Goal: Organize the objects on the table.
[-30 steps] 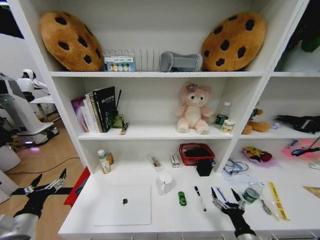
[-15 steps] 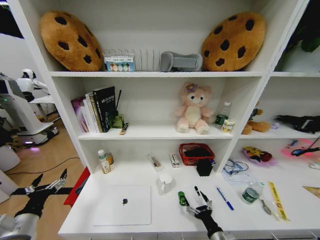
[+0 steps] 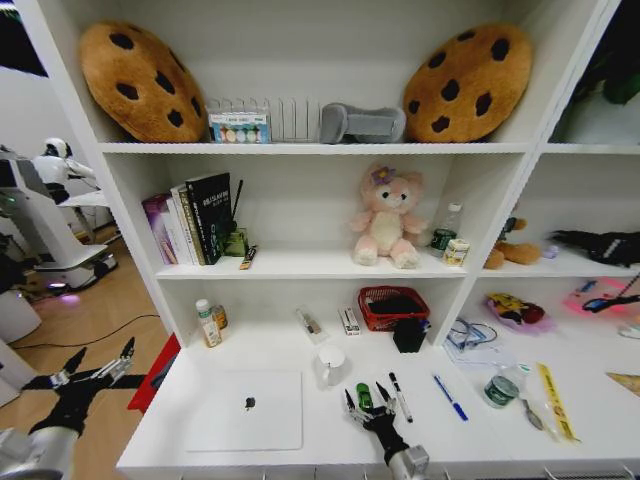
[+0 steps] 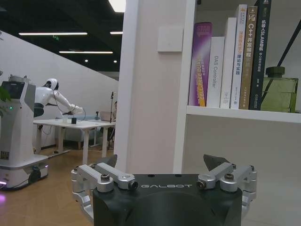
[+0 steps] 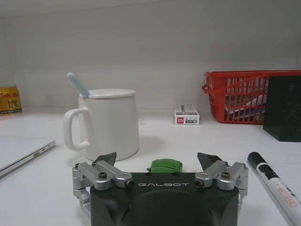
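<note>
Two pincers spread apart: right gripper (image 3: 366,403) lower centre, straddling tiny green toy (image 3: 364,397) on long white desk (image 3: 330,425); left gripper (image 3: 96,369) lower left, off the desk's edge. White lidded mug (image 5: 108,123) holds pale blue spoon (image 5: 77,85).

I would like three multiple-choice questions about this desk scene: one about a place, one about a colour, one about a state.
1. Where is the right gripper?
A. at the green toy
B. over the laptop
C. inside the red basket

2. What colour is the pen lying furthest right?
A. red
B. blue
C. yellow

3. How is the laptop?
A. open
B. closed
C. standing on its edge

Answers: 1 A, the green toy sits between the spread fingers; 2 B, its barrel is blue, while the pen beside it is white with a black cap; 3 B, the lid lies flat on the table.
</note>
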Robot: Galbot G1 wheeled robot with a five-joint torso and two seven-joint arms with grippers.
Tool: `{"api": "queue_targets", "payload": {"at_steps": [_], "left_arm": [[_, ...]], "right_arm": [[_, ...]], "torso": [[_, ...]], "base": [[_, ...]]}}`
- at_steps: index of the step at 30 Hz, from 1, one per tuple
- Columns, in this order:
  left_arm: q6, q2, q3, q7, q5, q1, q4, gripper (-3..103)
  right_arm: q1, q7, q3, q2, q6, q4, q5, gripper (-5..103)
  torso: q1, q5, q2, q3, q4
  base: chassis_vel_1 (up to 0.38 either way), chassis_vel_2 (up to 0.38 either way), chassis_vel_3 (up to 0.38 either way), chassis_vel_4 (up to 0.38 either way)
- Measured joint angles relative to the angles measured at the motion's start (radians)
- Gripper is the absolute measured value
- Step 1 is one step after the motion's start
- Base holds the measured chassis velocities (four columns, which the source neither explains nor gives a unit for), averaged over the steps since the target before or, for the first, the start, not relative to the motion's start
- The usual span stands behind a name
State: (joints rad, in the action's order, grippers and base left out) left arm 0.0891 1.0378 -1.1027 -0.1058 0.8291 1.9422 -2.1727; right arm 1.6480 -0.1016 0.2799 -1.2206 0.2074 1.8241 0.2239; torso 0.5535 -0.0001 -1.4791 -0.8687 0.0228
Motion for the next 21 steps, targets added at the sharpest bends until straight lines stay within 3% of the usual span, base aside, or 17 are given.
{"api": "queue_targets", "payload": {"at_steps": [1,3,6,12,15,21], "left_arm": [[0.0,0.0,0.0,0.0,0.0,0.0,0.0,100],[0.0,0.0,0.0,0.0,0.0,0.0,0.0,100],[0.0,0.0,0.0,0.0,0.0,0.0,0.0,100],[0.0,0.0,0.0,0.0,0.0,0.0,0.0,100],[0.0,0.0,0.0,0.0,0.0,0.0,0.0,100],[0.0,0.0,0.0,0.0,0.0,0.0,0.0,100]], "right_arm": [[-0.004,-0.008,-0.003,-0.005,-0.004,-0.005,-0.001,89],[-0.005,-0.011,-0.005,-0.007,-0.007,-0.007,0.001,89],[-0.001,-0.016,-0.005,-0.014,-0.009,-0.009,0.005,72],[0.01,-0.016,0.0,-0.025,-0.009,-0.012,-0.001,55],[0.019,-0.016,0.003,-0.033,-0.008,-0.012,-0.009,38],[0.031,-0.016,0.018,-0.028,-0.007,0.008,-0.01,36]], "torso": [[0.0,0.0001,0.0,0.0,-0.0001],[0.0,0.0,0.0,0.0,-0.0001],[0.0,0.0001,0.0,0.0,0.0],[0.0,0.0,0.0,0.0,0.0],[0.0,0.0001,0.0,0.0,0.0],[0.0,0.0002,0.0,0.0,0.0]], "base": [[0.0,0.0,0.0,0.0],[0.0,0.0,0.0,0.0],[0.0,0.0,0.0,0.0],[0.0,0.0,0.0,0.0],[0.0,0.0,0.0,0.0],[0.0,0.0,0.0,0.0]]}}
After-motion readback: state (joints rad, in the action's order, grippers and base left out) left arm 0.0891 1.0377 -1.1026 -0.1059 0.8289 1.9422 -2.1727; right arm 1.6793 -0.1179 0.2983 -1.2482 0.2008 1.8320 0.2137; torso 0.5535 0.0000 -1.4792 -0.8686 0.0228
